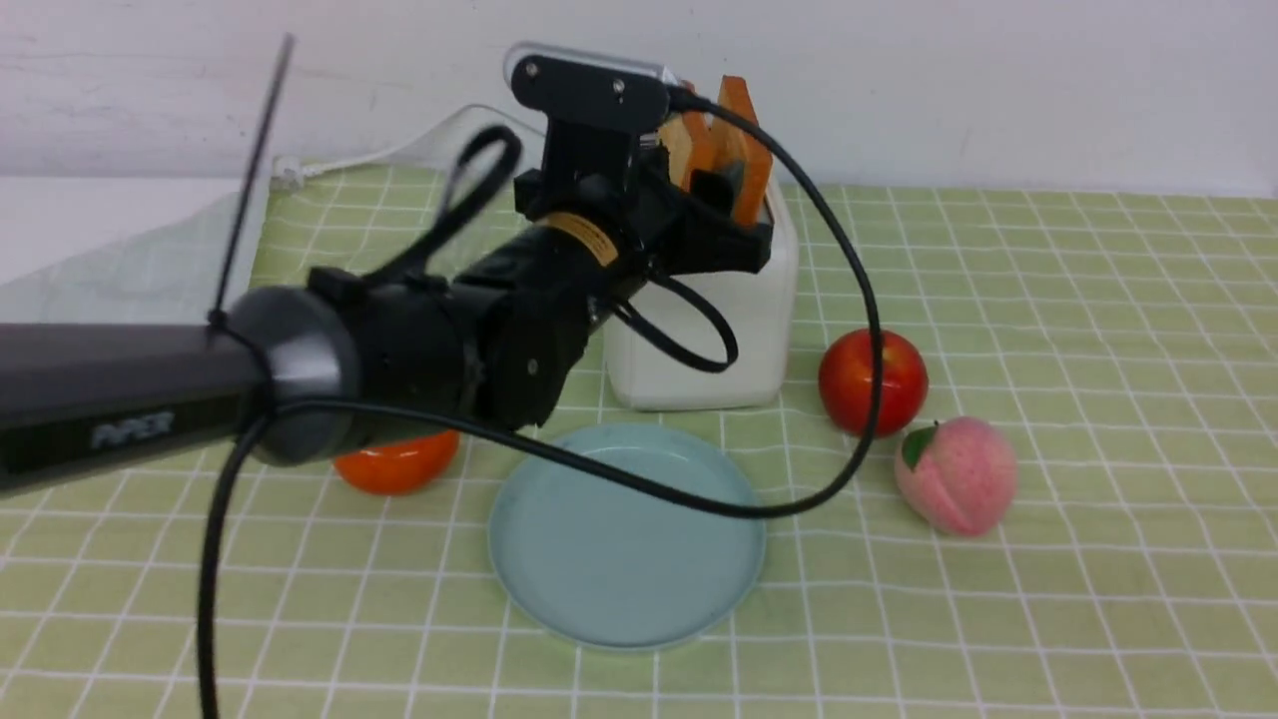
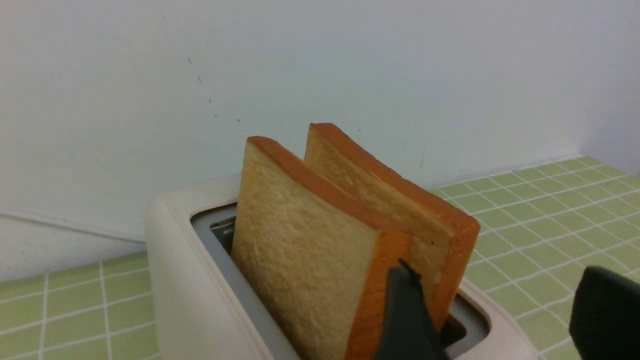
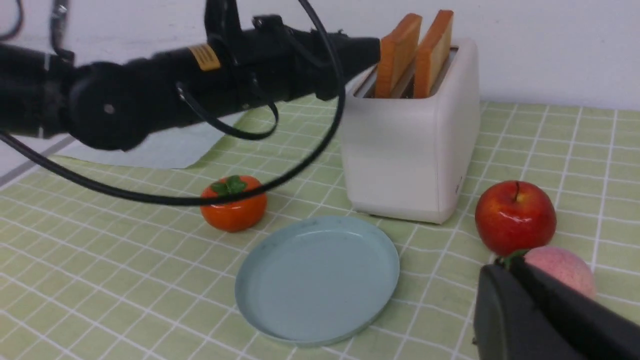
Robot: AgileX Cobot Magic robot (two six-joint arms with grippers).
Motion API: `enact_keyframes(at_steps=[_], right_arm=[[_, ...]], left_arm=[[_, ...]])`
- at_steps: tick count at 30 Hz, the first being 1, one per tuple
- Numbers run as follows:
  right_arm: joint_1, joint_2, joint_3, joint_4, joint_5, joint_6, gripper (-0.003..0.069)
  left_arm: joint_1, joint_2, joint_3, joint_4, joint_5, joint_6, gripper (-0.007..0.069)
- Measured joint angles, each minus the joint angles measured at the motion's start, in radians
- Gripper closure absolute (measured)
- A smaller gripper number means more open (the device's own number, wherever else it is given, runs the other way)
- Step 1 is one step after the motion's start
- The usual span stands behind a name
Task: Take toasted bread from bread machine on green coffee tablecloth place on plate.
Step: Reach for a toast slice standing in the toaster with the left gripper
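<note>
The left claw (image 2: pixel 500 272) is open around the far toast slice (image 2: pixel 360 180), so next it must squeeze and lift it.

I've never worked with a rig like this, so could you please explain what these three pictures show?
It is a robot with two arms, each ending in a gripper. The front view looks forward from between the arms; the other two come from wrist cameras. On the green checked cloth stand a cream toaster with two toast slices standing in its slots, an empty blue-green plate before it, an apple and a peach to its right, an orange fruit to its left. The left gripper is open at the toast, holding nothing. The right gripper is shut and empty.
</note>
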Motion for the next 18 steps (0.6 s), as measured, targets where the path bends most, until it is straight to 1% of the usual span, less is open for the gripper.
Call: enact_keyframes(at_steps=[3,8,10,13,15,16,18], right_arm=[[0.0,0.0,0.0,-0.012,-0.022,0.001,0.0657],[0.0,0.0,0.0,-0.022,-0.035,0.001,0.0657],[0.0,0.0,0.0,-0.022,-0.035,0.001,0.0657],[0.0,0.0,0.0,-0.024,-0.036,0.001,0.0657],[0.0,0.0,0.0,-0.025,-0.036,0.001,0.0657],[0.0,0.0,0.0,-0.029,-0.038,0.001,0.0657],[0.0,0.0,0.0,-0.041,-0.04,0.001,0.0657]], left_arm=[[0.0,0.029,-0.016,-0.001,-0.03,-0.001,0.0197],[0.002,0.089,-0.103,-0.038,-0.016,0.009,0.0197],[0.006,0.121,-0.157,-0.078,0.011,0.053,0.0197],[0.022,0.162,-0.222,-0.17,0.043,0.149,0.0197],[0.028,0.175,-0.241,-0.205,0.057,0.182,0.0197],[0.035,0.187,-0.256,-0.245,0.071,0.217,0.0197],[0.039,0.195,-0.262,-0.276,0.078,0.241,0.0202]])
